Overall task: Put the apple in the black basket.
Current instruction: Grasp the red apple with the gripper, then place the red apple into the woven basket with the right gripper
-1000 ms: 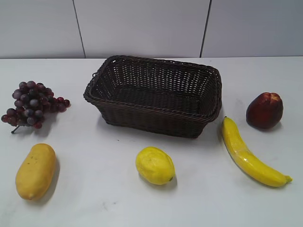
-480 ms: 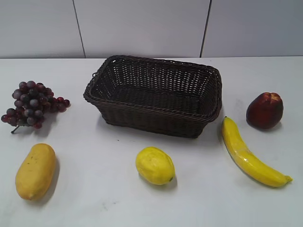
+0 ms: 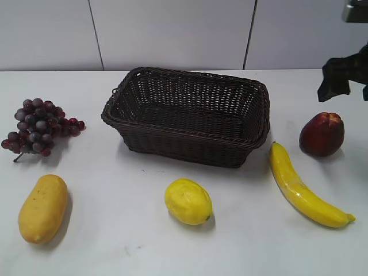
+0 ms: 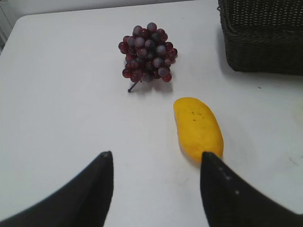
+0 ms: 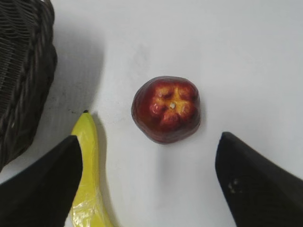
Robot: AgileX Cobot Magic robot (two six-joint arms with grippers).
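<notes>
With my right gripper (image 5: 147, 177) hanging above the desk (image 5: 199, 42), jaws spread wide and holding nothing, the apple (image 5: 166, 109) sits on the desk just ahead of the gap between the fingers, roughly centred, touching neither finger. Its orange-red top patch faces up at my wrist camera. To the gripper's left lies the banana (image 5: 89, 175), dark tip pointing forward, body running back past my left finger; it is close to the apple but not touching it. Further left and forward is the black basket (image 5: 21, 75), only its braided corner in the wrist view. In the exterior view my right gripper (image 3: 340, 76) shows as a dark shape at the right edge, above and behind the apple (image 3: 321, 134), clear of it. The apple stands on the desk outside the basket (image 3: 187, 115), well off its right end, with the banana (image 3: 302, 187) between and nearer the camera. A lemon (image 3: 188, 200) lies in front of the basket. My left gripper (image 4: 156, 189) is also open and holding nothing, high over the desk; a yellow mango (image 4: 198, 127) lies just ahead of its right finger, a grape bunch (image 4: 147, 53) further ahead, and a basket corner (image 4: 262, 35) ahead to the right.
</notes>
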